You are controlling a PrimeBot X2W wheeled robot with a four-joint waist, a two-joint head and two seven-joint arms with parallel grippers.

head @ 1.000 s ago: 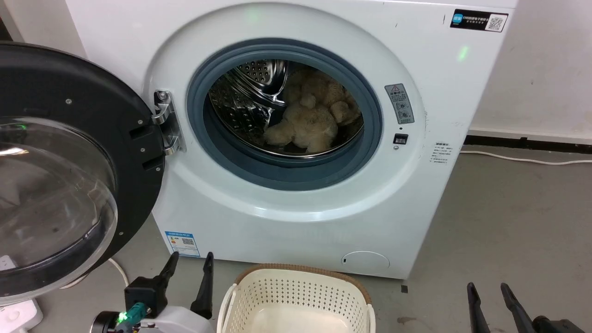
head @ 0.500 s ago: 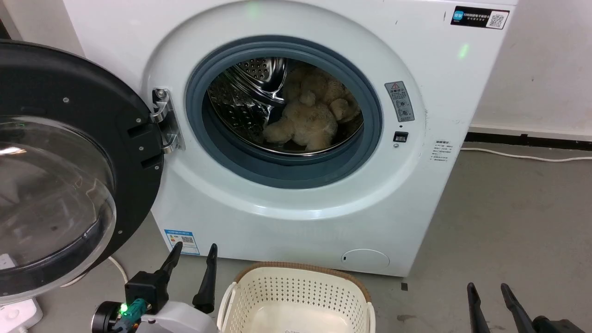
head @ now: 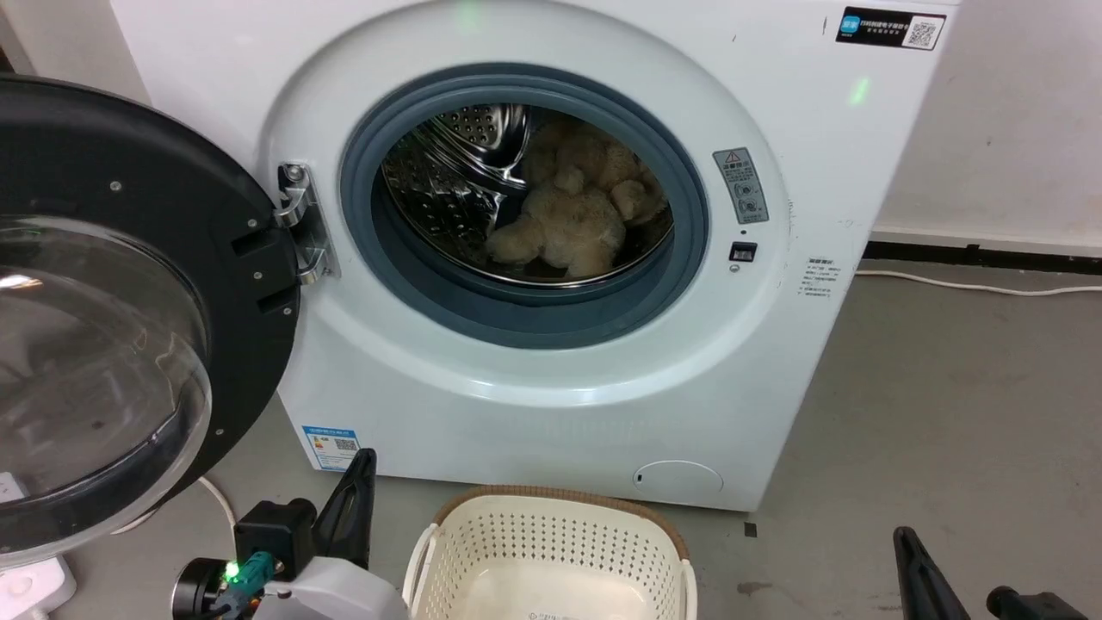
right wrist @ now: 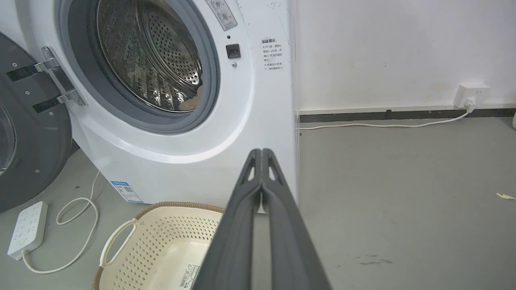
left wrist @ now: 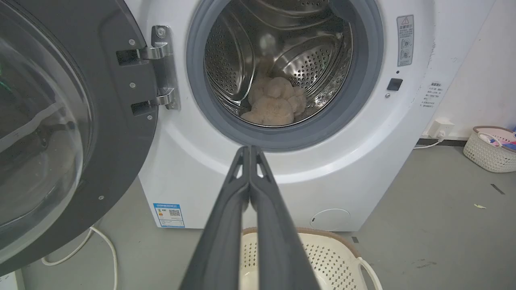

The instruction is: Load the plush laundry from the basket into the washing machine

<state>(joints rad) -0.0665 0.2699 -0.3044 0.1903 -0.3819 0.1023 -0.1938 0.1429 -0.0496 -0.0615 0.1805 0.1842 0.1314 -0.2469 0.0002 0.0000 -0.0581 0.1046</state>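
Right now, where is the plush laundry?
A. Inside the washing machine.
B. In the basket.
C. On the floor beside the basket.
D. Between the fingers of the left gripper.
A: the plush laundry lies inside the washing machine, seen through its open doorway, and the basket has no plush in it.

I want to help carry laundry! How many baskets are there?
2. One cream-white perforated plastic basket with a brown rim sits on the floor before the white front-loading washing machine; another white perforated basket stands near the wall, right of it. More may be hidden.
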